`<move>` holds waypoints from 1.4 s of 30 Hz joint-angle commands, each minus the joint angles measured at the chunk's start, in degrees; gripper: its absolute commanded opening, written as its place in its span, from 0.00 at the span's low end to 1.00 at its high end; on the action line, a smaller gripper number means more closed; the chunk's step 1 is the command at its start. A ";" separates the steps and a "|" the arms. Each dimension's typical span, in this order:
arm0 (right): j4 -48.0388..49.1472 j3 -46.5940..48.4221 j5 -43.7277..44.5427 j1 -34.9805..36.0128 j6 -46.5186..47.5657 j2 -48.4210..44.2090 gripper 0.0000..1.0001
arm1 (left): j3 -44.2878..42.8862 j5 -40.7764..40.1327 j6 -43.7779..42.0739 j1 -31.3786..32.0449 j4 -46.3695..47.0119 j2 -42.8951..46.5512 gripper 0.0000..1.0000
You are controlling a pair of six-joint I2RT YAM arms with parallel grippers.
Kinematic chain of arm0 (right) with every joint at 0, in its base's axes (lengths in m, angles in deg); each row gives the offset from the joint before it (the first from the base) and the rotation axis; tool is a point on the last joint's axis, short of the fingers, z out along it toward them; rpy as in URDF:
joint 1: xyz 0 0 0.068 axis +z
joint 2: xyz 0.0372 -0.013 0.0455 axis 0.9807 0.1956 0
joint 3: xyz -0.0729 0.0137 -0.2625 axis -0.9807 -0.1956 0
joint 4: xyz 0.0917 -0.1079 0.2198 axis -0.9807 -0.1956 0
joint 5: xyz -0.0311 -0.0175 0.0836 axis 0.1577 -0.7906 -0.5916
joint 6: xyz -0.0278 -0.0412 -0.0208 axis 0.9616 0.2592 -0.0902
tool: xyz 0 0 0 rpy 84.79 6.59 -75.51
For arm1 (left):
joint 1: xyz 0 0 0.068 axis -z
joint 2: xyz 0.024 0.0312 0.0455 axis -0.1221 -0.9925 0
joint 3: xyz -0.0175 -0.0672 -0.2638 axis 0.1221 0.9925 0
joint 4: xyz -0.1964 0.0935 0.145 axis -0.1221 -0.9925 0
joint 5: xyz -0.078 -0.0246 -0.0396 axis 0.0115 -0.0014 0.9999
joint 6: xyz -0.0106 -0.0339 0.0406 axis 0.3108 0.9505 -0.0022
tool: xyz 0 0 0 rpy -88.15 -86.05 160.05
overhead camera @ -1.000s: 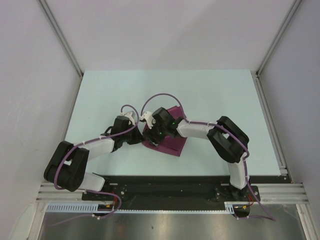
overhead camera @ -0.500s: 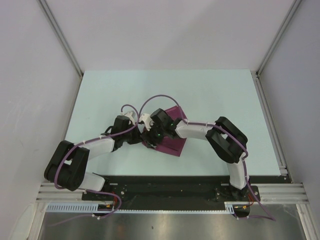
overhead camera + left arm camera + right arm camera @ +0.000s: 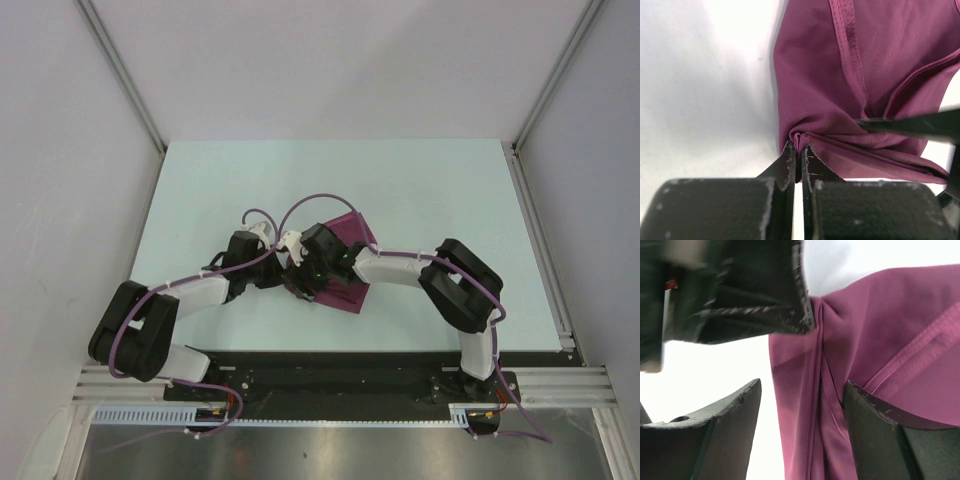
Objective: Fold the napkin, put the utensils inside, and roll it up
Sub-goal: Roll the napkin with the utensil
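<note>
The magenta-purple napkin lies folded on the table under both wrists. In the left wrist view my left gripper is shut on a pinched fold at the napkin's near-left edge. In the top view the left gripper meets the cloth's left edge. My right gripper is open, its jaws standing either side of the napkin's bunched edge, close to the left gripper's finger. In the top view the right gripper sits over the cloth's left part. The spoon is not visible in any view.
The pale green table stretches beyond the cloth to the back and both sides. Grey walls and metal rails border it. Both arms' purple cables arch above the cloth.
The right arm has shifted slightly toward the near-left, bringing its gripper closer to the left gripper at the napkin's left edge. The left arm has stayed still.
</note>
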 commanded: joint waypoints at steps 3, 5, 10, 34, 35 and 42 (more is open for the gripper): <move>-0.90 -1.15 8.16 2.97 -1.71 -7.55 0.70 | -2.17 0.74 0.18 -0.34 1.47 -0.30 0.00; -1.35 -1.76 8.25 3.33 -2.33 -7.55 0.70 | -2.08 0.83 0.26 -0.34 1.47 -0.31 0.00; -0.56 -3.70 7.98 3.59 -3.47 -6.41 0.70 | -2.17 0.83 0.26 -0.34 1.47 -0.39 0.00; 0.59 -3.44 4.74 -0.80 -3.29 -3.24 0.69 | -2.43 1.10 0.26 -0.34 1.38 -0.83 0.00; 0.59 -3.52 4.04 -1.06 -3.38 -3.16 0.69 | -2.34 1.18 0.26 -0.34 1.29 -0.83 0.00; 0.15 -3.70 -1.67 -1.68 -2.42 -2.01 0.64 | -2.43 1.27 0.35 -0.34 1.38 -0.83 0.00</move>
